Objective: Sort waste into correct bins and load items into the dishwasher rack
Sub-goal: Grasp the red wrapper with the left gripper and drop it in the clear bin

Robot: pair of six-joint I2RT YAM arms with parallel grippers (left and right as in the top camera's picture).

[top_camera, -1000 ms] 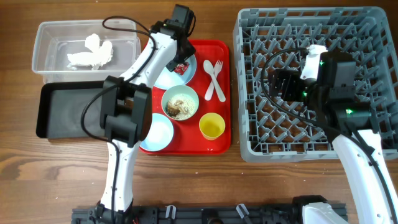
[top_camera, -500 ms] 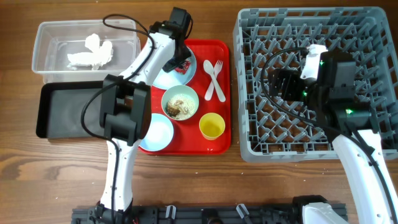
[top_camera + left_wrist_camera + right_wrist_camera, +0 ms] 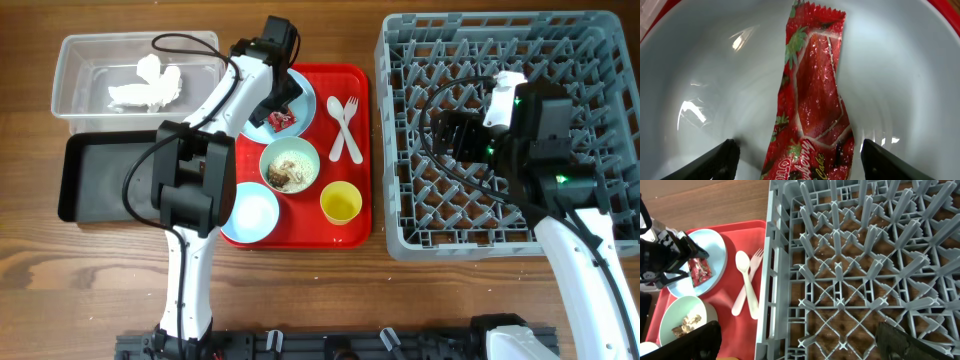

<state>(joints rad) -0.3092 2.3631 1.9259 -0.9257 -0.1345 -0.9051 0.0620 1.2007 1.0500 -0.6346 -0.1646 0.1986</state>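
The left gripper (image 3: 799,160) holds its jaws apart on either side of the small, crinkled red-and-white foil wrapper (image 3: 812,100). The wrapper is strawberry-printed with a zigzag end and lies flat on the light blue round plate (image 3: 900,75). The right gripper (image 3: 800,342), jaws wide apart and empty, hangs over the large grey plastic pegged rack (image 3: 865,255).

The left arm (image 3: 215,110) rises from the near edge to a black elbow, then slants its white link forward and to its right. There the wrist bends so that the left gripper (image 3: 799,161) points steeply down with its jaws spread wide (only the two dark fingertips (image 3: 722,161) show, at the lower corners of its wrist view). The right arm (image 3: 580,250) stands at the near right and reaches forward, its wrist turned inward so that the right gripper (image 3: 800,342) faces left, its jaws likewise wide apart.
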